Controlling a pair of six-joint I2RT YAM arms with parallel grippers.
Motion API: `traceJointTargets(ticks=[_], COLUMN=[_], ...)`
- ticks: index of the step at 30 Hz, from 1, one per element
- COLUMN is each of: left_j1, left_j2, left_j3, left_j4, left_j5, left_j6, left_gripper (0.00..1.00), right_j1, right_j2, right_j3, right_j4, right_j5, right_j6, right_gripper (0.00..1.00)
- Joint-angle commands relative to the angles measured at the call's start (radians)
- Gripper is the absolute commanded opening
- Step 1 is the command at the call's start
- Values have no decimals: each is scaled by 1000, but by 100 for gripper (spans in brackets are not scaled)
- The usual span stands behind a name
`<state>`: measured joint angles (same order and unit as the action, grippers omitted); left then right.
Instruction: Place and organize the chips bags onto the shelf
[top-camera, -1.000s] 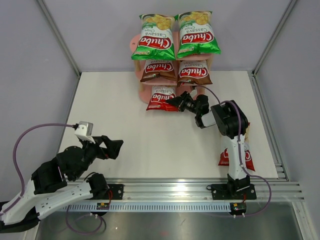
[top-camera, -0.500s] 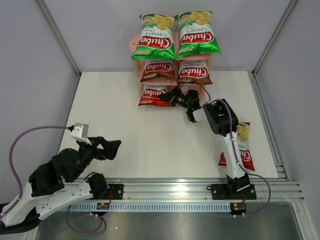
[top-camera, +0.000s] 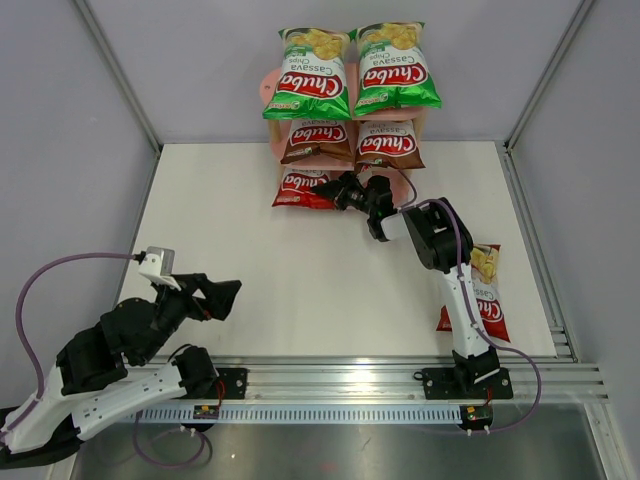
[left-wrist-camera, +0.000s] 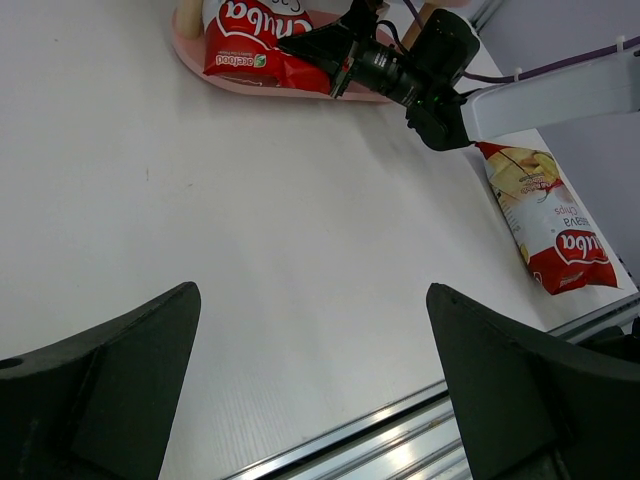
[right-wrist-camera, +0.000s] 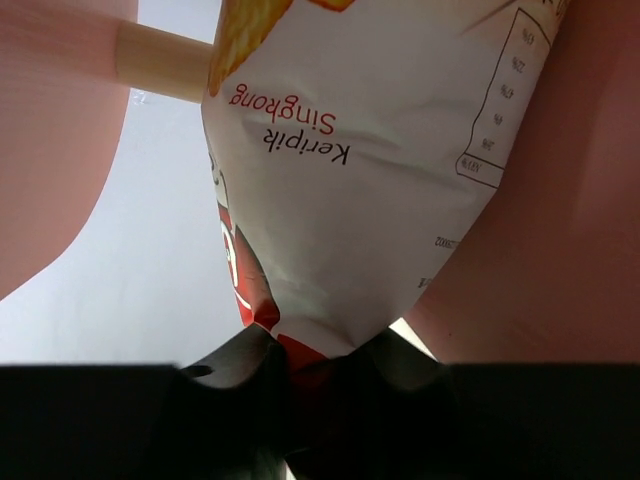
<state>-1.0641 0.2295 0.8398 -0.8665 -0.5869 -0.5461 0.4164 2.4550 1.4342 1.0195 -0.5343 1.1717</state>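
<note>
The pink shelf (top-camera: 266, 88) stands at the table's far edge. Two green bags (top-camera: 308, 72) sit on its top tier and two brown bags (top-camera: 316, 140) on the middle tier. My right gripper (top-camera: 338, 192) is shut on the edge of a red bag (top-camera: 302, 188) and holds it on the bottom tier's left side; this bag fills the right wrist view (right-wrist-camera: 370, 150), between pink boards (right-wrist-camera: 560, 240). The left wrist view shows the same bag (left-wrist-camera: 250, 40) on the pink board (left-wrist-camera: 200, 62). A second red bag (top-camera: 487, 300) lies flat on the table at right. My left gripper (top-camera: 228, 295) is open and empty at near left.
A metal rail (top-camera: 350, 375) runs along the table's near edge. Grey walls with metal frame posts (top-camera: 120, 75) enclose the table. The right arm's purple cable (top-camera: 470, 260) loops above the second red bag. A wooden shelf post (right-wrist-camera: 165, 62) stands left of the held bag.
My right gripper has pushed the red bag further left and back into the shelf's bottom tier. My left arm has barely moved.
</note>
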Motion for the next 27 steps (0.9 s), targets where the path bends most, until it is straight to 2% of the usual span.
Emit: traceJointTargets(ticks=[1, 4, 6, 11, 13, 21, 27], left_j1=[-5, -4, -5, -4, -5, -5, -5], left_j2=[-10, -13, -12, -10, -10, -16, 5], left_j3=[-7, -8, -8, -8, -8, -10, -4], left_j4=[40, 40, 41, 41, 43, 41, 31], left_j5=[10, 10, 13, 16, 19, 16, 2], left_j6=[18, 18, 18, 20, 21, 17, 8], left_gripper=[99, 99, 99, 99, 99, 99, 99], right_j1=[12, 10, 10, 4, -1, -22, -47], right_j2=[-19, -42, -65, -119, -143, -243, -347], right_j3=[6, -30, -66, -130, -161, -299, -467], right_j4=[-29, 11, 45, 73, 85, 80, 48], right_j5=[45, 31, 27, 14, 14, 28, 40], right_j6=[-26, -15, -12, -27, -26, -52, -79], right_gripper=[34, 39, 51, 55, 62, 64, 66])
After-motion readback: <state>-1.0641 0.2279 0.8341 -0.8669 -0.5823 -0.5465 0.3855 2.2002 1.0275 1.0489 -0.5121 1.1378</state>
